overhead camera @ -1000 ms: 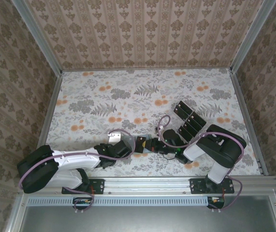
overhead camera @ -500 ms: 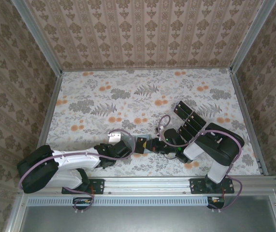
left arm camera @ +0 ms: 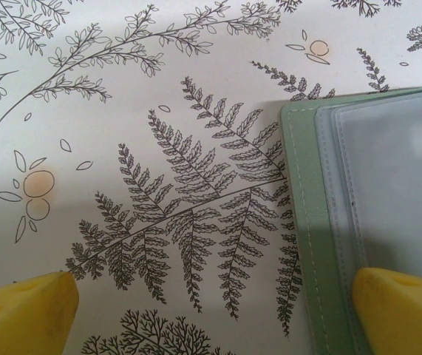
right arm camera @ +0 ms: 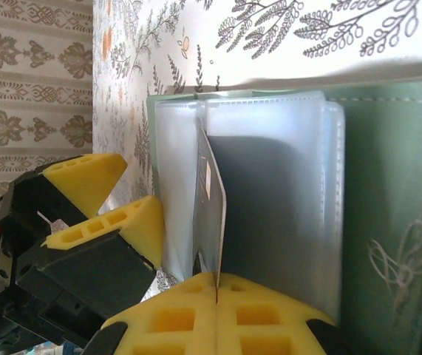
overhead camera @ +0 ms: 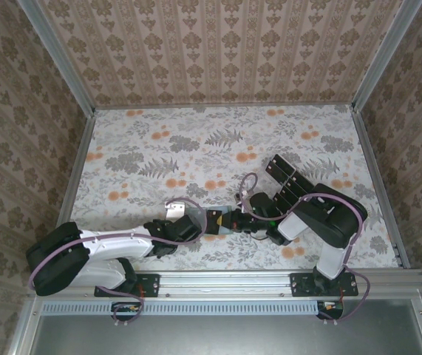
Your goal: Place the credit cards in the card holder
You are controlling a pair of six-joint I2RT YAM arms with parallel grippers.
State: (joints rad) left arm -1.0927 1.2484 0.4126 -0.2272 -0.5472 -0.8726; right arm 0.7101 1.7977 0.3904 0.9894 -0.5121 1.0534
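The card holder (right arm camera: 388, 185) is a pale sage-green wallet lying open on the table, its clear sleeves (right arm camera: 284, 192) fanned out. My right gripper (right arm camera: 216, 285) is shut on a black credit card (right arm camera: 212, 200), seen edge-on and standing between the sleeves. In the left wrist view the card holder (left arm camera: 305, 222) lies at the right. My left gripper (left arm camera: 211, 318) is open there, with one yellow finger (left arm camera: 403, 310) over the wallet and the other finger (left arm camera: 22, 314) over the bare table. In the top view the left gripper (overhead camera: 177, 224) and right gripper (overhead camera: 230, 222) meet near the front.
Several more black credit cards (overhead camera: 292, 181) sit on a tiered rack behind the right arm. The flower-patterned table (overhead camera: 196, 148) stretches back to patterned walls. The left gripper's yellow fingers (right arm camera: 140, 222) are close beside the sleeves in the right wrist view.
The right arm has shifted a little to the left, while its gripper has stayed almost in place. The left arm has stayed put.
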